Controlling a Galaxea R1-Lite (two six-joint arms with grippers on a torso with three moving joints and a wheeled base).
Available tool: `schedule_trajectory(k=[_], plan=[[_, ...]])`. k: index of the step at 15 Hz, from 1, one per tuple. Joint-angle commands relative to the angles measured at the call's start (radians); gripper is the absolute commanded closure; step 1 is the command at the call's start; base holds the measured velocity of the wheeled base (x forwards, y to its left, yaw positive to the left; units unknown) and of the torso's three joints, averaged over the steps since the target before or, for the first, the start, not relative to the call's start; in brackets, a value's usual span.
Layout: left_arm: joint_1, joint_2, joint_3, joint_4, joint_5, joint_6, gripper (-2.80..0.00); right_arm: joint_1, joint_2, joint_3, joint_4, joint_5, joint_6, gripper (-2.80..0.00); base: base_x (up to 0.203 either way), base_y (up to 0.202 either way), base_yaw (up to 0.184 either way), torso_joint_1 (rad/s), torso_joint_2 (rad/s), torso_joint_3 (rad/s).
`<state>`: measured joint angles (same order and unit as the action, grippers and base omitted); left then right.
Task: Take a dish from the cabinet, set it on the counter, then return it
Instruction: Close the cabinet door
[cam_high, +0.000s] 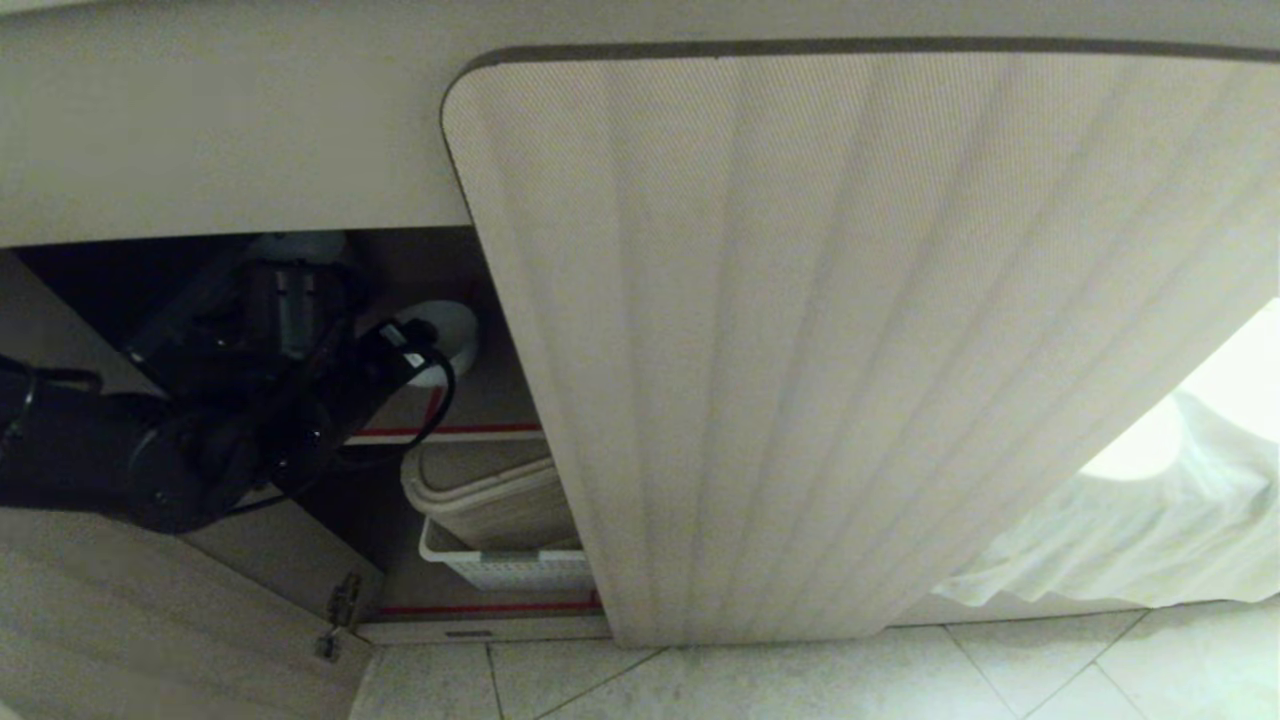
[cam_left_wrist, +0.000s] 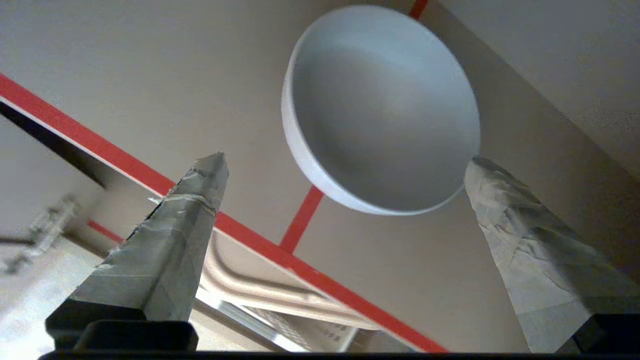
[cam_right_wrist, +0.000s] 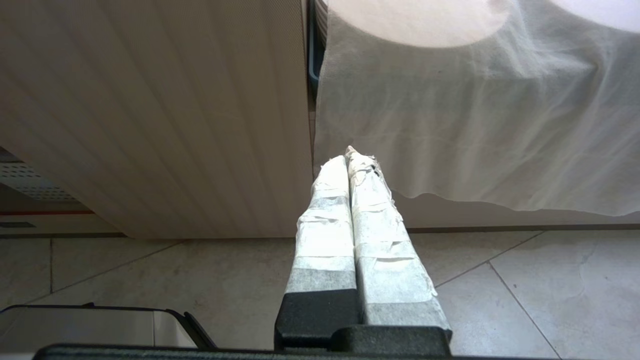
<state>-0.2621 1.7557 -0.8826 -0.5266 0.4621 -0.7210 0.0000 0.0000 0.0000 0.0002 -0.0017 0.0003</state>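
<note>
The cabinet (cam_high: 860, 340) fills most of the head view: its closed fluted beige door with rounded corners spans the centre and right of the frame, and its open compartment sits as a dark gap at the left. A strip of the counter (cam_high: 220, 120) runs across the top of that frame, above the opening. Pale floor tiles (cam_high: 800, 680) cross the bottom edge, and a white cloth (cam_high: 1130, 520) hangs at the lower right. A second door (cam_high: 150, 620), swung open, lies in the lower left corner with its hinge showing.

Inside the opening, brown shelves edged with red tape (cam_high: 470, 432) are visible, and on the lower one a white slotted basket (cam_high: 500, 565) holds cream trays standing on edge.

The left arm reaches in from the left edge of the head view, dark against the interior. In the left wrist view the left gripper (cam_left_wrist: 347, 165) has its taped fingers (cam_left_wrist: 175, 235) spread wide and holds nothing. The dish (cam_left_wrist: 382, 107) rests on the upper shelf in the upper centre of that frame, ahead of the fingertips and apart from them, though one fingertip is close beside its rim.

The right gripper (cam_right_wrist: 352, 157) hangs at the centre of the right wrist view, fingers pressed together and empty, in front of the closed door and the cloth.
</note>
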Motion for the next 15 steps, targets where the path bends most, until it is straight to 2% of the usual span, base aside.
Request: schedule_trajectory(k=[1,9,10,15], plan=[[0.000,-0.036,0.038,-0.022,0.003,0.015,-2.80,0.000,0.000,0.000,0.000,0.000,0.000,0.00,0.000,0.000,0.000,0.000,0.00,0.000],[-0.002,-0.125,0.194,-0.112,0.006,0.049,-2.80,0.000,0.000,0.000,0.000,0.000,0.000,0.00,0.000,0.000,0.000,0.000,0.00,0.000],[-0.002,-0.131,0.224,-0.141,0.006,0.062,0.00,0.000,0.000,0.000,0.000,0.000,0.000,0.00,0.000,0.000,0.000,0.000,0.00,0.000],[-0.003,-0.148,0.312,-0.271,0.007,0.125,0.00,0.000,0.000,0.000,0.000,0.000,0.000,0.00,0.000,0.000,0.000,0.000,0.00,0.000]])
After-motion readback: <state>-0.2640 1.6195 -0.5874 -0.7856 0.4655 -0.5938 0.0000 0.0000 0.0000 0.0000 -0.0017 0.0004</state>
